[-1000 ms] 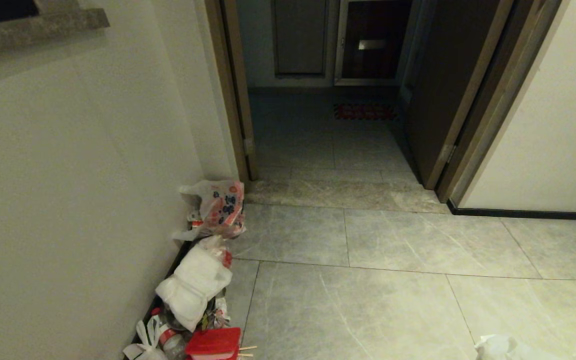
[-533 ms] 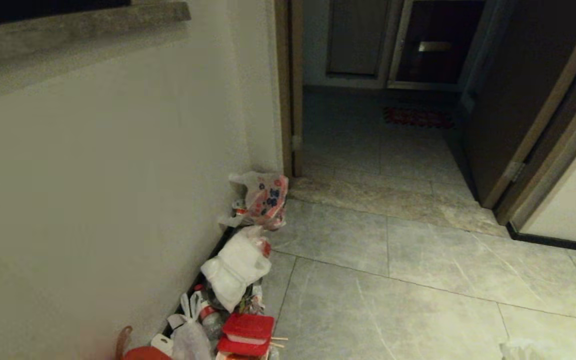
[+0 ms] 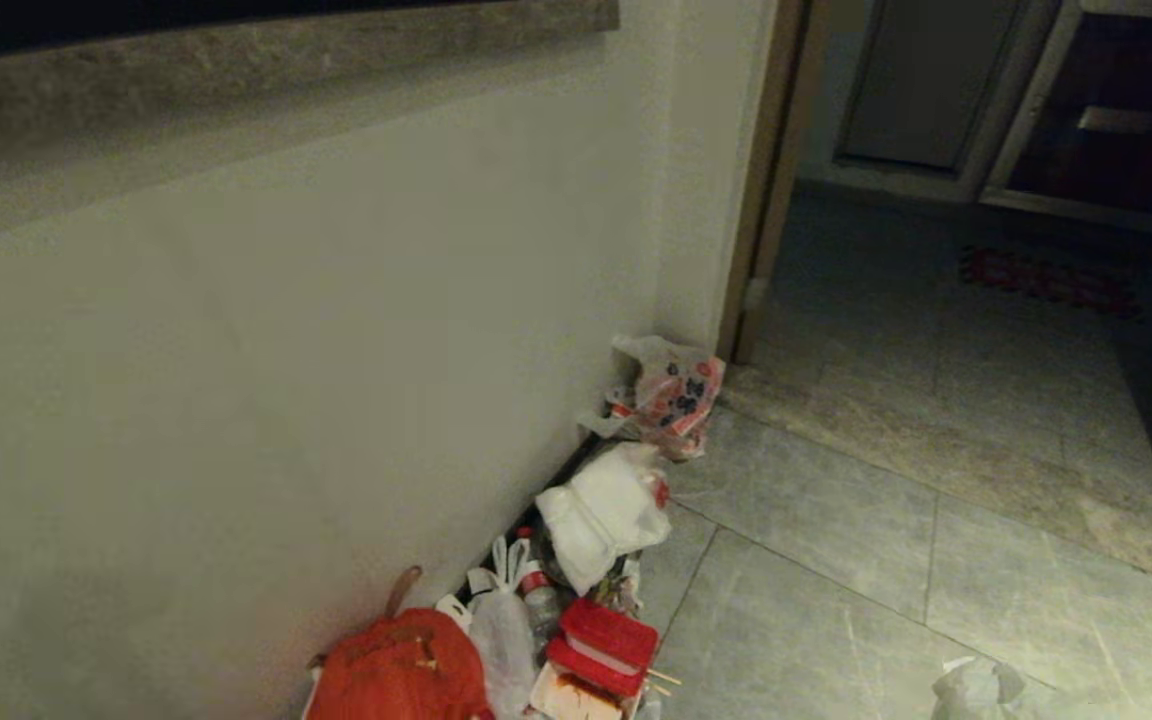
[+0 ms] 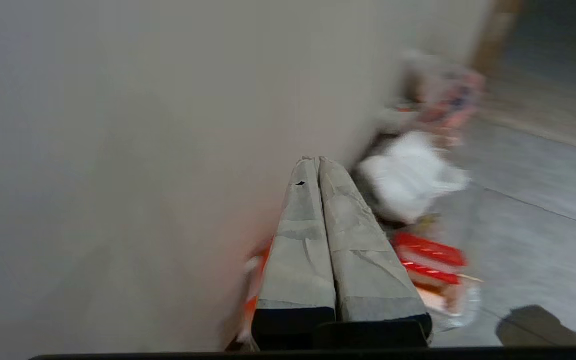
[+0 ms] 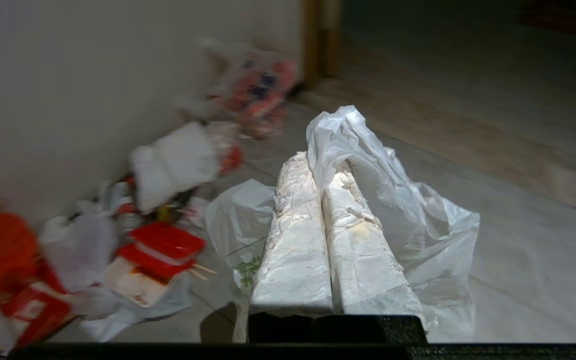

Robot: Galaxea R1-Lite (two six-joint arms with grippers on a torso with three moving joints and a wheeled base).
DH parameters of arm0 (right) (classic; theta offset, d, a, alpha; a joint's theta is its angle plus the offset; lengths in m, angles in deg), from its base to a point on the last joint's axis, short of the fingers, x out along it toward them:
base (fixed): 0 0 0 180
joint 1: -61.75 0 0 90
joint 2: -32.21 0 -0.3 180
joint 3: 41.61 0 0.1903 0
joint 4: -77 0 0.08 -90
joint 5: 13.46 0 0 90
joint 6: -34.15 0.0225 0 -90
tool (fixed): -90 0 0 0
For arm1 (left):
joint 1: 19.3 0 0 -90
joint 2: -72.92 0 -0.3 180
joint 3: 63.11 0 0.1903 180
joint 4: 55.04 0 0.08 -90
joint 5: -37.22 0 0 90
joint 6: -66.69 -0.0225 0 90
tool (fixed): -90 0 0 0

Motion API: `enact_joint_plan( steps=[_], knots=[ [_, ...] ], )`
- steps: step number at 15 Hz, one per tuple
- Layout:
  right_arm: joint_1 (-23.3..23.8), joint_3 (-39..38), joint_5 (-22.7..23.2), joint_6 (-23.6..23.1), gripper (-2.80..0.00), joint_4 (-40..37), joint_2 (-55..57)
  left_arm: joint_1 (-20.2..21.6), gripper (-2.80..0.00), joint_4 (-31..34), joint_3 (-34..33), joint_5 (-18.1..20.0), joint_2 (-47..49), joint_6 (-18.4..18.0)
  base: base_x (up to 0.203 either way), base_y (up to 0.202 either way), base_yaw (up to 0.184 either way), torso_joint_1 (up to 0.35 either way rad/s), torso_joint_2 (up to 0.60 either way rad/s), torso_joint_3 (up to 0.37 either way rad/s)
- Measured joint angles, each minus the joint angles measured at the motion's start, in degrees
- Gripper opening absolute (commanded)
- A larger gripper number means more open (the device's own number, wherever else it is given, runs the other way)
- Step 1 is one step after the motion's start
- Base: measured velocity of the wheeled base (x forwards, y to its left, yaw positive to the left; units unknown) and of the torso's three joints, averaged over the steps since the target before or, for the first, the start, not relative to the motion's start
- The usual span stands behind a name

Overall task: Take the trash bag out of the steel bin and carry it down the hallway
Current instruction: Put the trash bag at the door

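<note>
I have the right gripper point(image 5: 318, 165) clamped on the trash bag point(image 5: 418, 225), its thin film caught at the fingers so it drapes up and around them. The left gripper point(image 4: 316, 161) rides pressed together, empty, beside the wall point(image 3: 286, 350).

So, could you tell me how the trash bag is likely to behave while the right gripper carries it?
Probably floppy: the trash bag drapes crinkled around the shut right gripper. Likely light, since it billows rather than hanging taut. The thin film might slip or tear.
</note>
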Motion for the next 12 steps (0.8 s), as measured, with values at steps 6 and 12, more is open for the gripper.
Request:
enact_joint_plan(
  steps=[6,12],
  knots=[
    [0.00,0.00,-0.02,-0.09,-2.80,0.09,0.00,0.02,-2.80,0.01,0.00,0.00,0.00,0.04,0.000,0.000,0.017,0.001,0.00,0.000],
    [0.00,0.00,-0.02,0.02,-2.80,0.09,0.00,0.00,-2.80,0.00,0.00,0.00,0.00,0.01,0.000,0.000,0.000,0.000,0.00,0.000]
  ],
)
